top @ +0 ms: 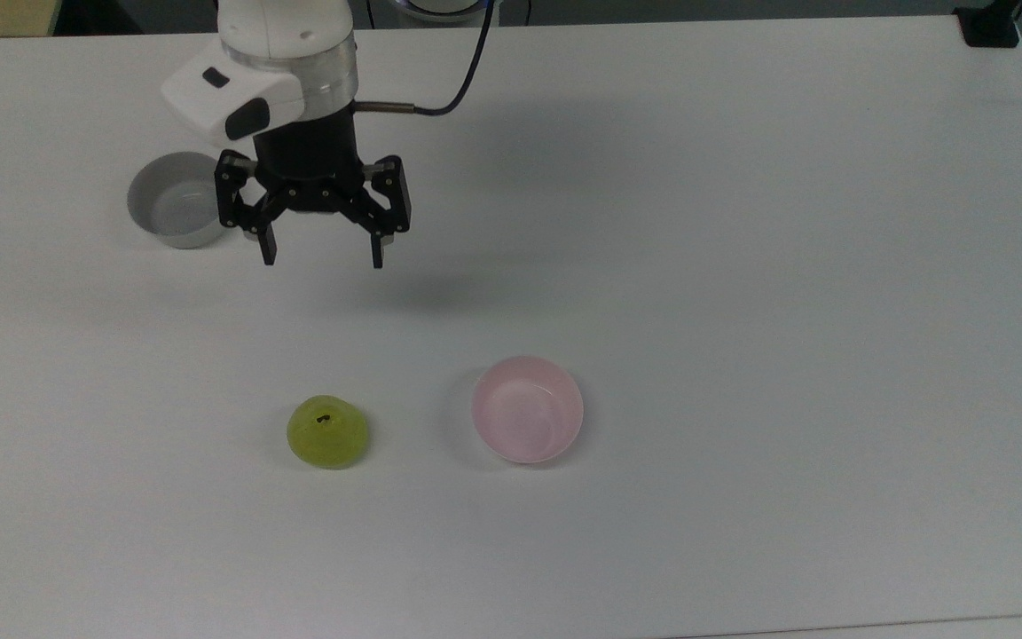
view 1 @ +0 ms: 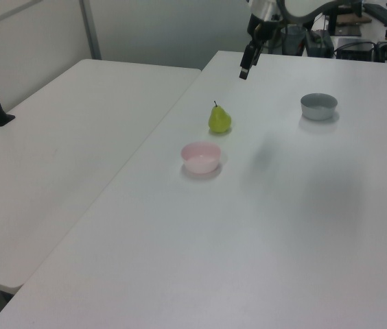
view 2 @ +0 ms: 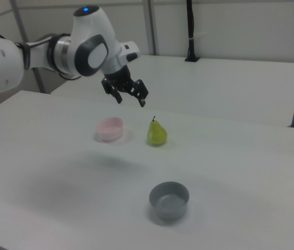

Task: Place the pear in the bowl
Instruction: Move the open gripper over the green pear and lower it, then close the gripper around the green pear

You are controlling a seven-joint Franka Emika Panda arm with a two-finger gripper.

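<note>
The yellow-green pear (top: 327, 432) (view 1: 219, 120) (view 2: 157, 134) stands upright on the white table, its dark stem pointing up. To the top view's right of it, a short gap away, sits the pale pink bowl (top: 527, 409) (view 1: 201, 157) (view 2: 109, 128) with nothing in it. My gripper (top: 323, 258) (view 1: 245, 68) (view 2: 130, 100) hangs open above the table, well up the top view from the pear. It holds nothing, and its fingers point down.
A grey straight-sided bowl (top: 172, 209) (view 1: 318, 105) (view 2: 169, 200) stands at the top view's left, just beside my gripper's body. A second white table (view 1: 63, 137) adjoins at the left view's left. A black post (view 2: 190, 31) stands on it.
</note>
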